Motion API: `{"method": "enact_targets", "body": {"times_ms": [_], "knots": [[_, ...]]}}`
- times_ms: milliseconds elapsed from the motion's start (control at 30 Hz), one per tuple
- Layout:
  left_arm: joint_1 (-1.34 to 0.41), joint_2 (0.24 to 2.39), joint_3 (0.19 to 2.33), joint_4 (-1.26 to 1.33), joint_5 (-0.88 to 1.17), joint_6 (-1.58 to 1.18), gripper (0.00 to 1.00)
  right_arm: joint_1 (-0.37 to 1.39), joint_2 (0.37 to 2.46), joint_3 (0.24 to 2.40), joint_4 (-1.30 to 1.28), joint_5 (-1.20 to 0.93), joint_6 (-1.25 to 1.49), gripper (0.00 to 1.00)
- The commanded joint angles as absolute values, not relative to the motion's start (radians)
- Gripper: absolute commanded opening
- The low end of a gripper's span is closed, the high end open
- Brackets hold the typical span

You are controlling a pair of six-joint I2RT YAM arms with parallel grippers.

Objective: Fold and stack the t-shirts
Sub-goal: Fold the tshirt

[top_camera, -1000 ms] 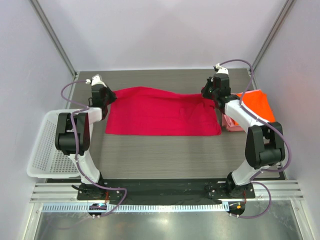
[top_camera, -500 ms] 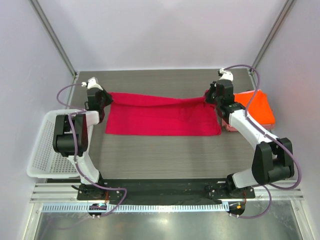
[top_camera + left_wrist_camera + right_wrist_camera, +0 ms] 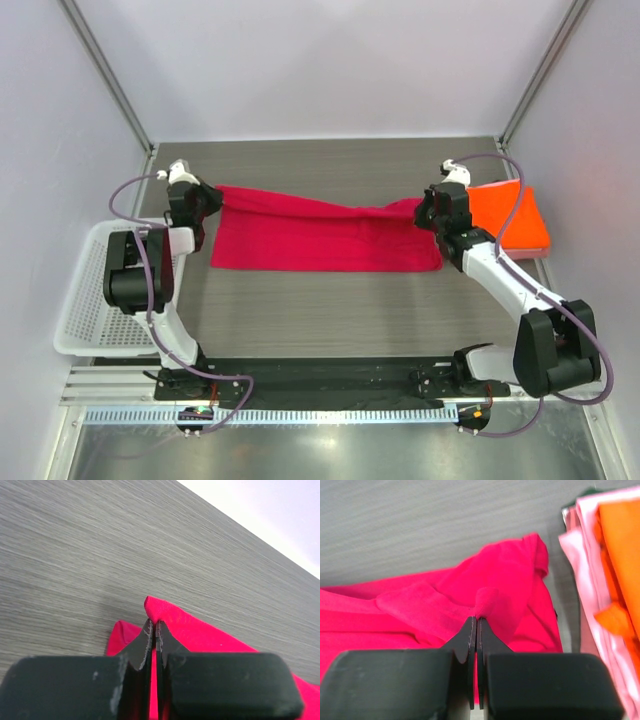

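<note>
Grey table (image 3: pixel 330 310), crimson shirt (image 3: pixel 320 235) clamped by left end effector (image 3: pixel 153 627) and right end effector (image 3: pixel 474 622), basket (image 3: pixel 85 300) and orange shirt (image 3: pixel 505 215) flanking

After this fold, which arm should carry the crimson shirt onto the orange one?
Right, likely: the right gripper pinches a corner of the crimson shirt right beside the orange shirt, while the left gripper holds the opposite corner, across the table.

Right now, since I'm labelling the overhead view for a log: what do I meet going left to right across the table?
In order: white mesh basket → left claw → crimson t-shirt → right claw → orange t-shirt.
</note>
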State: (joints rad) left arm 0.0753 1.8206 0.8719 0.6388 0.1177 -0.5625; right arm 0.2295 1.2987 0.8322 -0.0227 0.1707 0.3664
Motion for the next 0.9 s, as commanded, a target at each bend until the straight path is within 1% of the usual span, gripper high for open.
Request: {"method": "enact_targets", "body": {"times_ms": [0, 367, 633, 733, 767, 867], "knots": [[0.081, 1.767, 0.847, 0.712, 0.167, -0.594, 0.00, 0.236, 1.221, 0.792, 0.020, 0.222, 0.396, 0.01], [0.084, 1.698, 0.729, 0.767, 0.155, -0.637, 0.00, 0.239, 1.146, 0.677, 0.037, 0.252, 0.426, 0.01], [0.091, 1.628, 0.686, 0.726, 0.115, -0.617, 0.01, 0.242, 1.115, 0.618, 0.041, 0.242, 0.454, 0.01], [0.092, 1.602, 0.680, 0.692, 0.118, -0.594, 0.04, 0.242, 1.100, 0.597, 0.044, 0.242, 0.462, 0.01], [0.092, 1.595, 0.678, 0.671, 0.124, -0.589, 0.09, 0.244, 1.097, 0.591, 0.044, 0.244, 0.463, 0.01], [0.094, 1.574, 0.684, 0.585, 0.152, -0.577, 0.17, 0.245, 1.085, 0.569, 0.046, 0.244, 0.479, 0.01]]}}
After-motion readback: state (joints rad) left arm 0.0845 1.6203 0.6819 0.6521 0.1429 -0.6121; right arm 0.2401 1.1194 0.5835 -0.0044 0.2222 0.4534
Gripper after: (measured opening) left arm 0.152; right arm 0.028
